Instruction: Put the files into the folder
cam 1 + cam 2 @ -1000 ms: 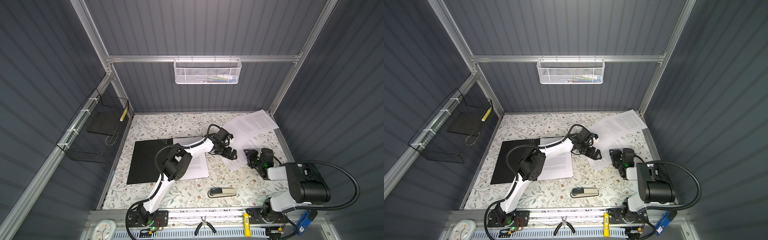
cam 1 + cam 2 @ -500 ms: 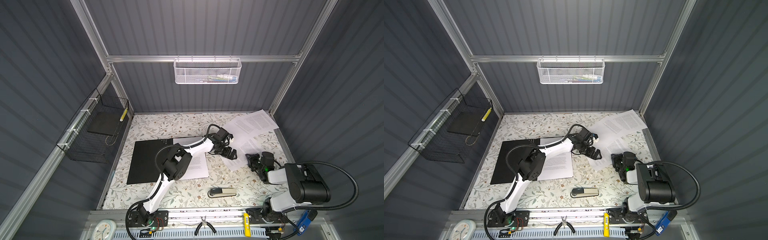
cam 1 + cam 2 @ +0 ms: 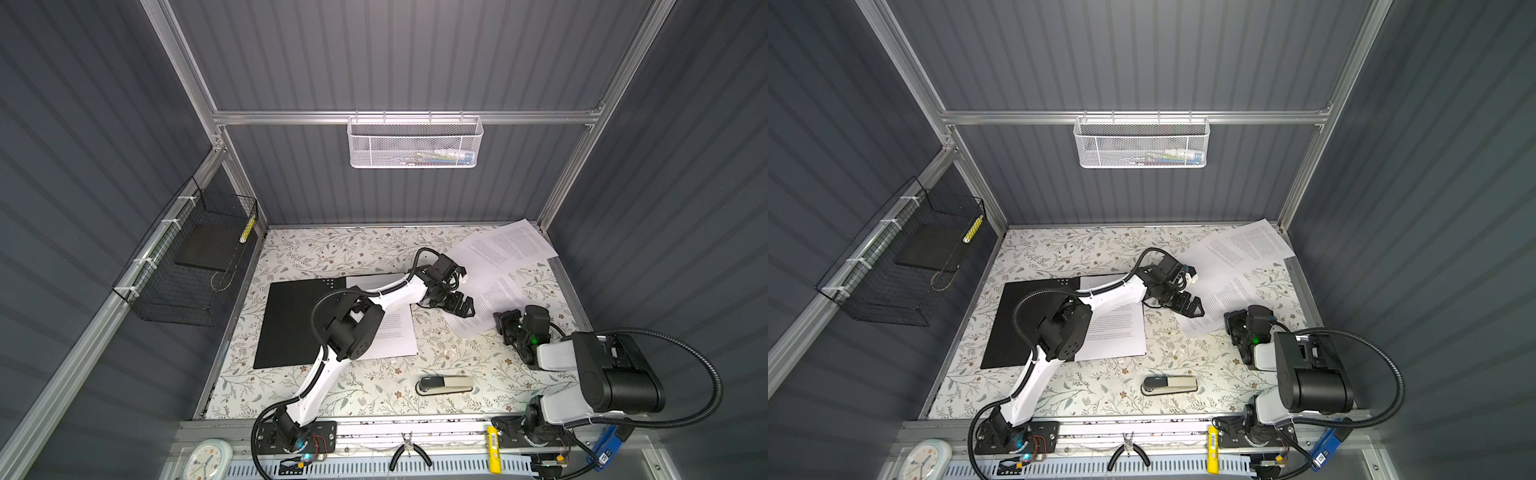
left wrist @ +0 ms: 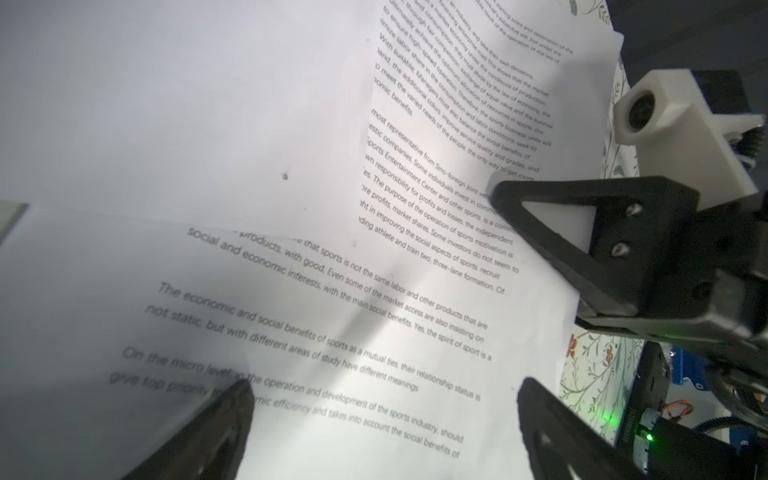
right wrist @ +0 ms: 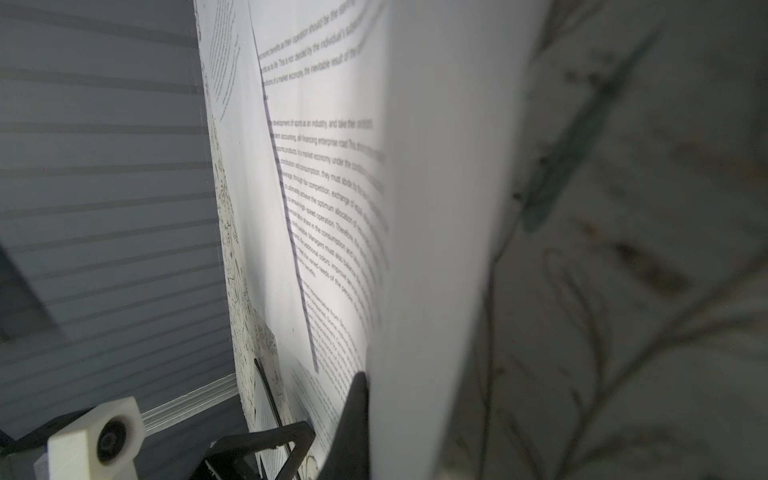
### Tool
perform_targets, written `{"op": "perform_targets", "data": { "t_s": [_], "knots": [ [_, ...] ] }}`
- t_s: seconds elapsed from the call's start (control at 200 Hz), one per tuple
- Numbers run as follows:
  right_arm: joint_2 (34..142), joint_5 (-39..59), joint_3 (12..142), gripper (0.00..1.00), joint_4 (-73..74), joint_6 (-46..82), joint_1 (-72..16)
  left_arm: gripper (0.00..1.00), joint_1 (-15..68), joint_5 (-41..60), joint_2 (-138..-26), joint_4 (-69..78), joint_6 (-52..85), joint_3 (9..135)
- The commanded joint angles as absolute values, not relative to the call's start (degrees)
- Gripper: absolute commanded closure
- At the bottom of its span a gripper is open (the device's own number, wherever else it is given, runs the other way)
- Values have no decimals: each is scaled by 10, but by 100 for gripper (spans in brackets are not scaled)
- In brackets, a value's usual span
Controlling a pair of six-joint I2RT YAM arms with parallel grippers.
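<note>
The black folder (image 3: 299,320) (image 3: 1021,324) lies at the left of the table, with one printed sheet (image 3: 395,332) resting on its right part. More files (image 3: 503,249) (image 3: 1241,249) fan out at the back right. One sheet (image 3: 486,307) (image 4: 374,291) reaches toward the middle. My left gripper (image 3: 459,305) (image 4: 384,399) hovers open over that sheet's left part, a finger on either side of the printed text. My right gripper (image 3: 505,324) (image 5: 368,386) is shut on the sheet's near right edge, which curls up against its dark finger (image 5: 353,415).
A grey stapler (image 3: 444,384) lies near the front edge. A black wire basket (image 3: 187,266) hangs on the left wall and a white mesh basket (image 3: 415,143) on the back rail. Pliers (image 3: 409,451) and a clock (image 3: 208,459) sit on the front ledge.
My right gripper's jaws have closed on the sheet's edge. The left arm has stayed where it was, still open.
</note>
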State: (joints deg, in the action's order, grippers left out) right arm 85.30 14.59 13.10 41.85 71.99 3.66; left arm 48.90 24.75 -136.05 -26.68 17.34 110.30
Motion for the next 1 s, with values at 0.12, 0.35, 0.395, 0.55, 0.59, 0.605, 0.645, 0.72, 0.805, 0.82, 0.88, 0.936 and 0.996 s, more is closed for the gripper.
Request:
{"op": "perform_targets", "data": {
  "t_s": [0.12, 0.35, 0.395, 0.55, 0.59, 0.605, 0.645, 0.72, 0.805, 0.82, 0.88, 0.936, 0.996],
  "knots": [
    [729, 129, 151, 100, 282, 656, 38, 0, 488, 314, -1285, -232, 208, 1119],
    [496, 73, 272, 100, -28, 503, 31, 0, 486, 249, -1092, -77, 221, 972],
    [472, 62, 302, 100, -76, 474, 30, 0, 485, 225, -1057, -62, 211, 943],
    [454, 60, 391, 100, -163, 402, 22, 0, 477, 88, -961, -93, 159, 895],
    [464, 65, 415, 100, -177, 389, 15, 0, 476, 62, -938, -94, 153, 882],
    [470, 67, 423, 100, -182, 385, 12, 0, 475, 55, -930, -94, 149, 876],
    [487, 69, 447, 100, -194, 373, 1, 0, 475, 43, -908, -88, 145, 857],
    [522, 64, 490, 100, -209, 353, -31, 0, 474, 30, -872, -78, 149, 827],
    [561, 52, 534, 100, -220, 333, -74, 0, 474, 36, -841, -74, 150, 788],
    [568, 51, 542, 100, -219, 330, -82, 0, 474, 35, -837, -75, 151, 782],
    [596, 52, 572, 100, -220, 318, -113, 0, 474, 29, -816, -81, 146, 764],
    [624, 56, 602, 100, -237, 309, -140, 0, 474, 11, -798, -93, 138, 748],
    [666, 73, 638, 100, -244, 297, -170, 0, 474, -14, -780, -119, 126, 740]
  ]
}}
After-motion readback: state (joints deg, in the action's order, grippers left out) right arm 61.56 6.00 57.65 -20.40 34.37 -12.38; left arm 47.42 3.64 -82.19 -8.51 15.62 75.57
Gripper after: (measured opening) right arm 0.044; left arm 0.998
